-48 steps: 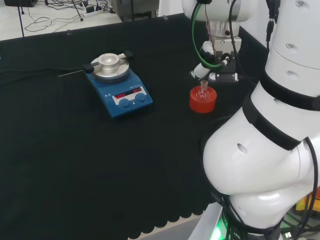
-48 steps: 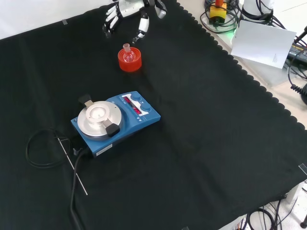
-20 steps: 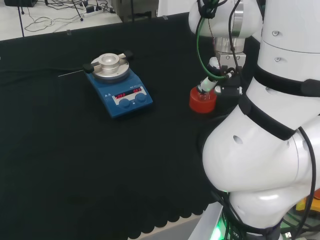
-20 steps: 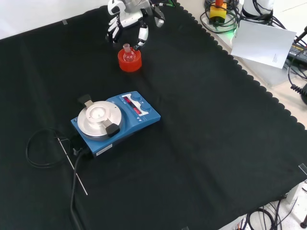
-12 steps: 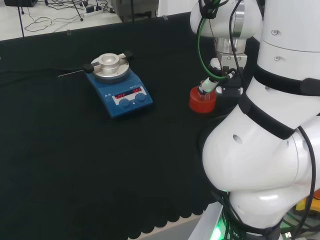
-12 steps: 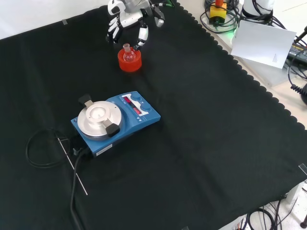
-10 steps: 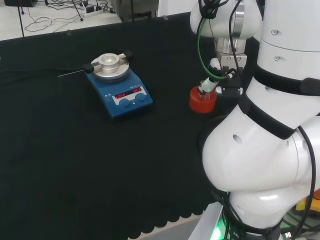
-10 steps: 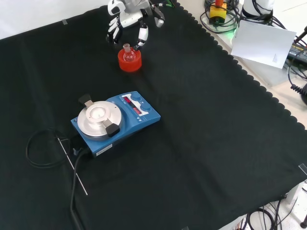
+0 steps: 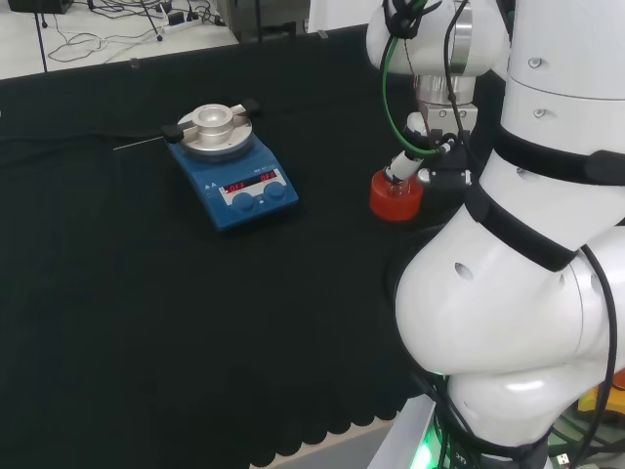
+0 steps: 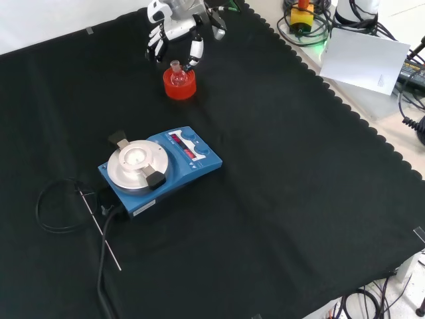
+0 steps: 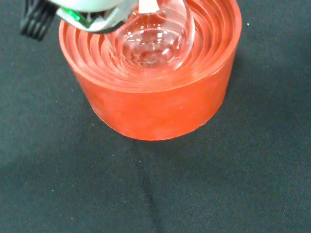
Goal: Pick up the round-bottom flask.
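Note:
A small clear round-bottom flask [image 10: 176, 72] sits upright in a red ribbed ring stand [image 10: 180, 87] at the far side of the cloth in the front view. My hand [image 10: 178, 25] hangs just above and behind it. Its straight fingers [image 10: 154, 45] point down to the left of the flask's neck and the thumb [image 10: 196, 49] to the right, without closing on it. In the head view the hand [image 9: 402, 164] covers the flask over the stand [image 9: 395, 198]. The wrist view shows the flask bulb [image 11: 153, 41] resting in the stand [image 11: 160, 107], with a blurred part of the hand [image 11: 92, 12] beside it.
A blue hotplate stirrer [image 10: 159, 163] with a silver top stands nearer in the front view, left of the stand in the head view [image 9: 231, 166]. A thin metal rod and black cable [image 10: 99, 229] lie beside it. The cloth's scalloped edge [image 10: 345, 109] runs along the right.
Over 2.4 s the hand came down towards the flask, so its fingers now flank the neck. In the last half second it has barely moved. The flask stays in the stand.

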